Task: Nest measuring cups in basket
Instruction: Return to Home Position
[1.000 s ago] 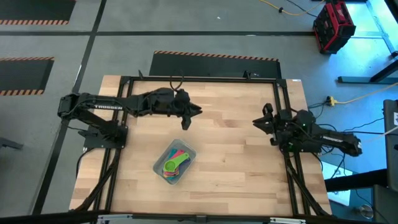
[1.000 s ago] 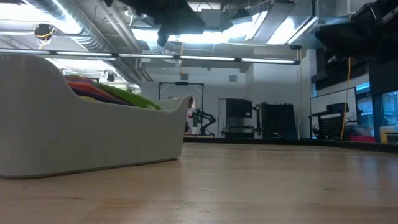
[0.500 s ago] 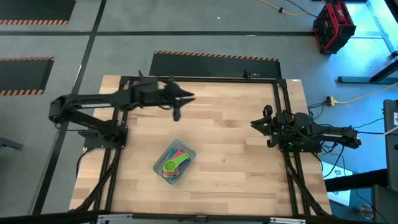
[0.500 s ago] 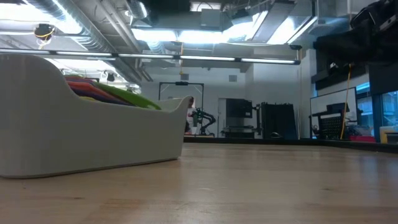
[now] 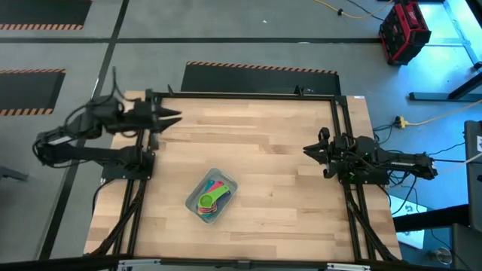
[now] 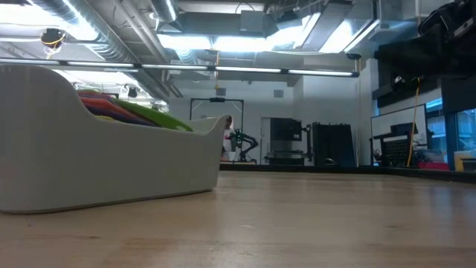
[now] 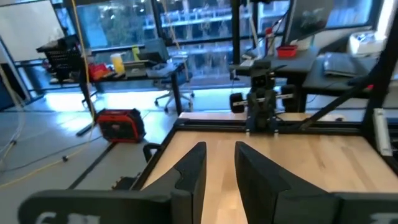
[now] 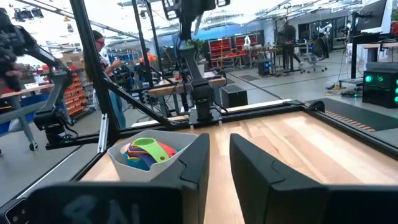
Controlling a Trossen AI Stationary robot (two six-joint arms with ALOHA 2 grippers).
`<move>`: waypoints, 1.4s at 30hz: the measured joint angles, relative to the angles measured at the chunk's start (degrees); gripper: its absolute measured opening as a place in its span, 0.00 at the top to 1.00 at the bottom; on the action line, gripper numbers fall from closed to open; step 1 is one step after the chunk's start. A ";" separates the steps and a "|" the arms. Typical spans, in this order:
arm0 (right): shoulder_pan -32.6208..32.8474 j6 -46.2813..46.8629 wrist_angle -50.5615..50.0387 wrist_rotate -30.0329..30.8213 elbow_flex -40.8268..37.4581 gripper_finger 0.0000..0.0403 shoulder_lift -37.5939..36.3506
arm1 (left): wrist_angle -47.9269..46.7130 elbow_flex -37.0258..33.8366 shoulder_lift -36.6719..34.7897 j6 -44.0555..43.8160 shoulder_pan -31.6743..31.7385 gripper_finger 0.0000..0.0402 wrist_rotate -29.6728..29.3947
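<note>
basket (image 5: 230,185) of pale grey-blue translucent plastic, shallow and round-cornered, sits unmoved on the near half of the light wooden table (image 5: 286,188), well apart from both arms. inside it the small plastic measuring cups (image 5: 213,194) lie nested in one stack, the green cup (image 5: 205,202) on top, coloured handles fanned out. farther back, at the table's right edge, the right gripper (image 5: 309,149) stays put, fingers slightly apart and empty. farthest off, the left gripper (image 5: 173,117) has drawn back from mid-table to the rear left edge, fingers parted, holding nothing.
</note>
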 joint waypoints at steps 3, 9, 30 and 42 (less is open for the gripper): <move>0.00 0.03 -0.01 0.00 0.00 0.83 0.00 | 0.03 -5.32 -7.06 -0.97 -1.03 0.81 0.26; 0.00 0.04 -0.01 0.02 0.00 0.83 0.00 | 0.48 -16.15 -20.51 -2.07 -1.39 0.81 0.35; 0.00 0.04 0.01 0.02 0.02 0.83 0.00 | 3.40 -34.72 -34.89 -4.45 -1.39 0.81 3.92; 0.00 -0.04 0.01 0.02 0.02 0.83 0.00 | 14.12 -43.24 -34.91 -4.00 -1.39 0.81 6.02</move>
